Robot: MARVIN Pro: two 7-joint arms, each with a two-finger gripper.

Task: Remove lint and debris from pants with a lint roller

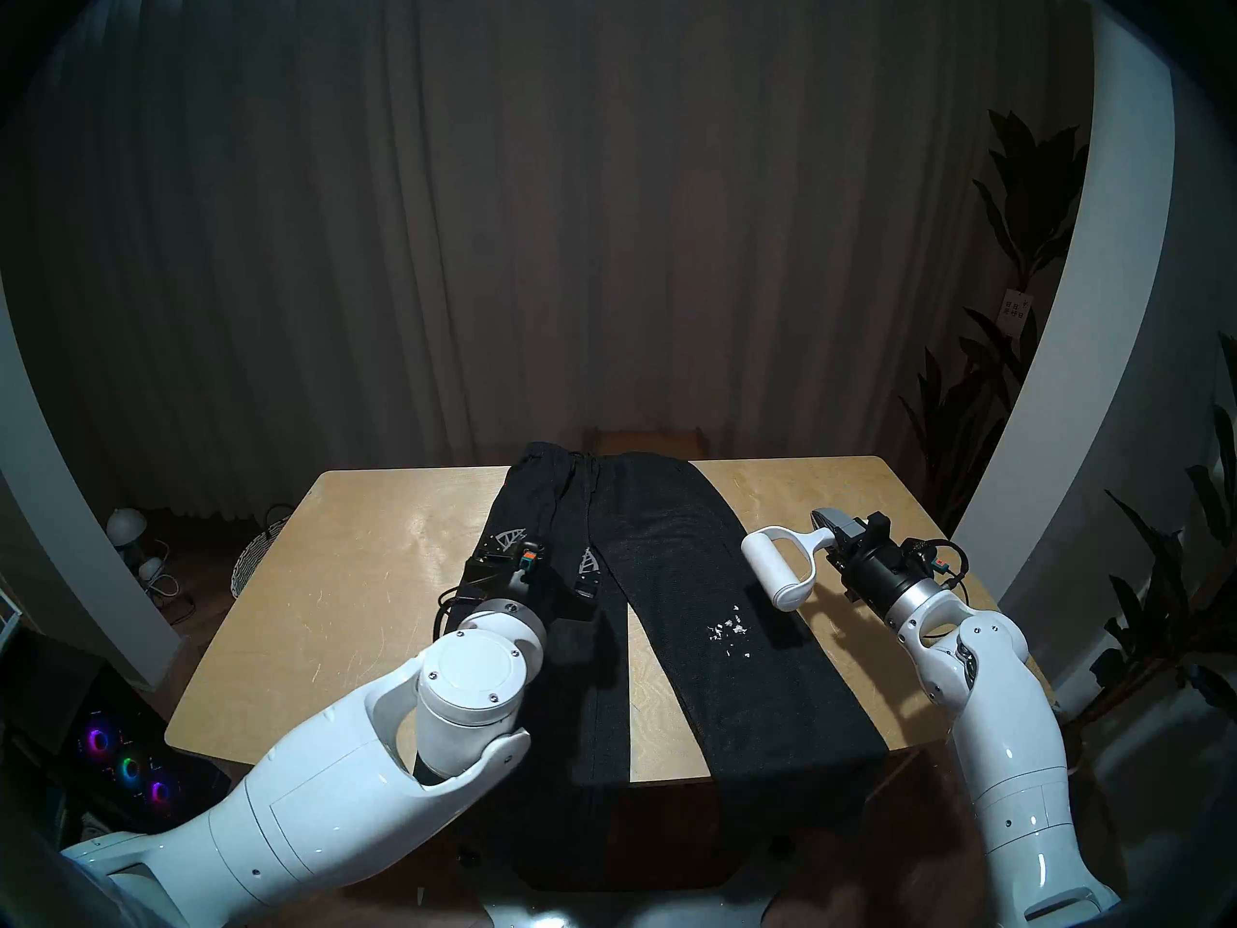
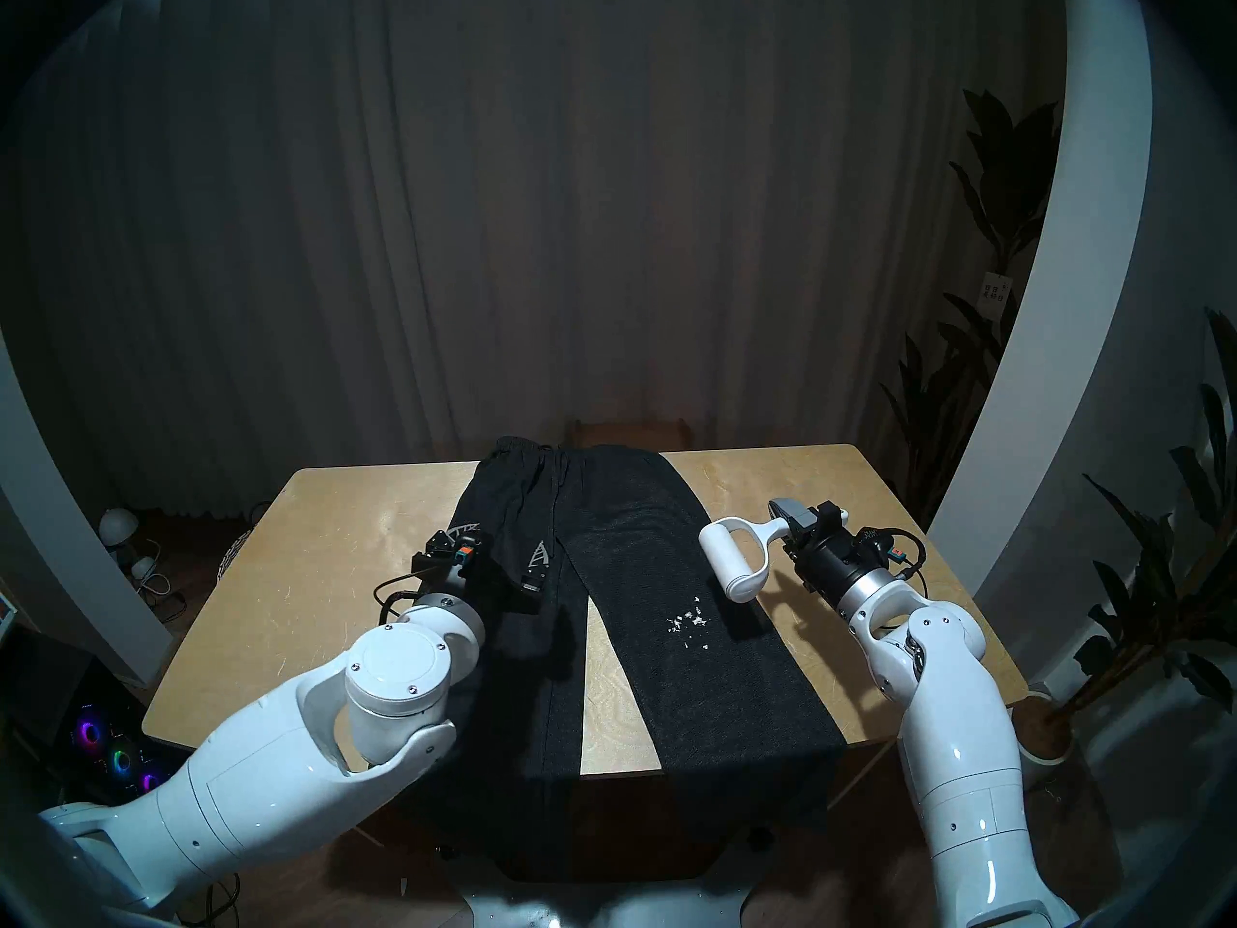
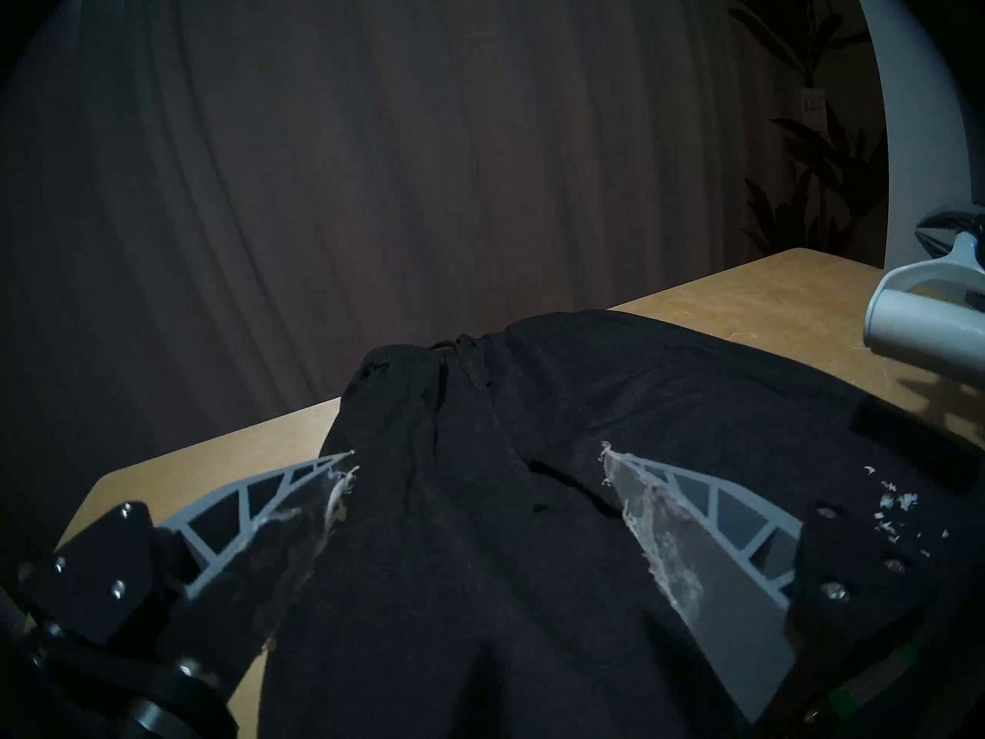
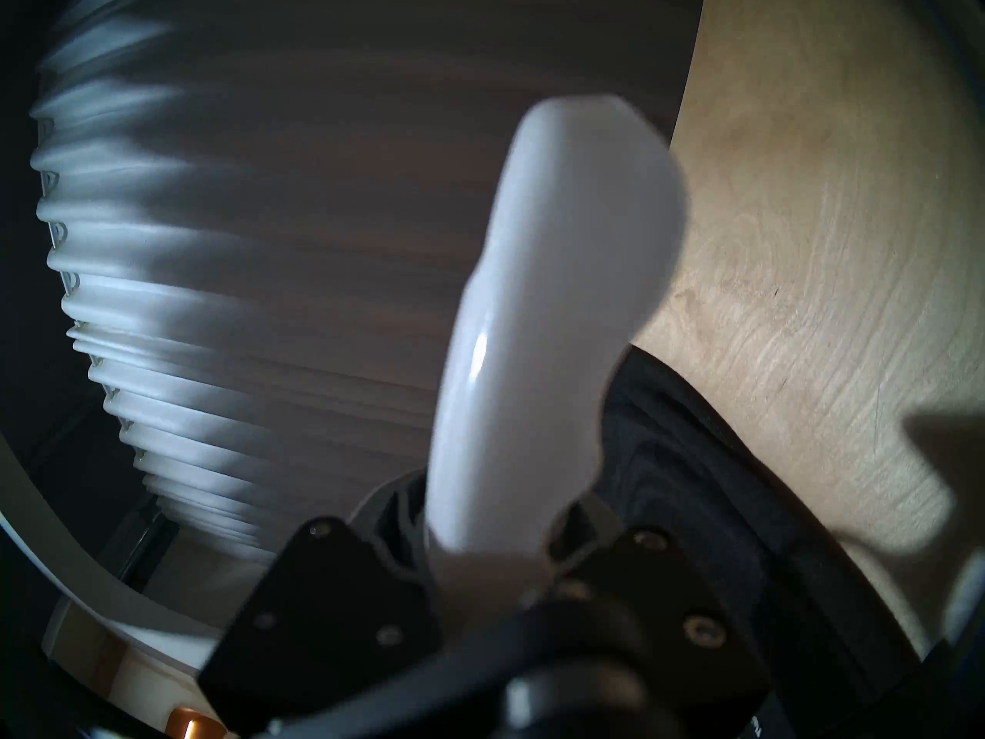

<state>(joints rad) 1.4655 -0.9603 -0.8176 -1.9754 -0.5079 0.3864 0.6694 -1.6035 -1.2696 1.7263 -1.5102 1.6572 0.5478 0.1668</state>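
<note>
Dark curtains behind, our right end effector (image 1: 845, 550) clamps the lint roller (image 1: 783, 566) just beyond the debris (image 1: 728, 632) on the pants (image 1: 676, 558); left end effector (image 1: 545, 558) gapes empty.

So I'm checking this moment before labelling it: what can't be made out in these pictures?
- Right gripper: right wrist view is blurred; the lint roller handle hides its fingers.
- Roller sheet: too small in the head views to tell clean or used.
- Pants cuffs: hang over the table edge, lost in shadow.
- Lint and debris: its makeup is too small to tell.
</note>
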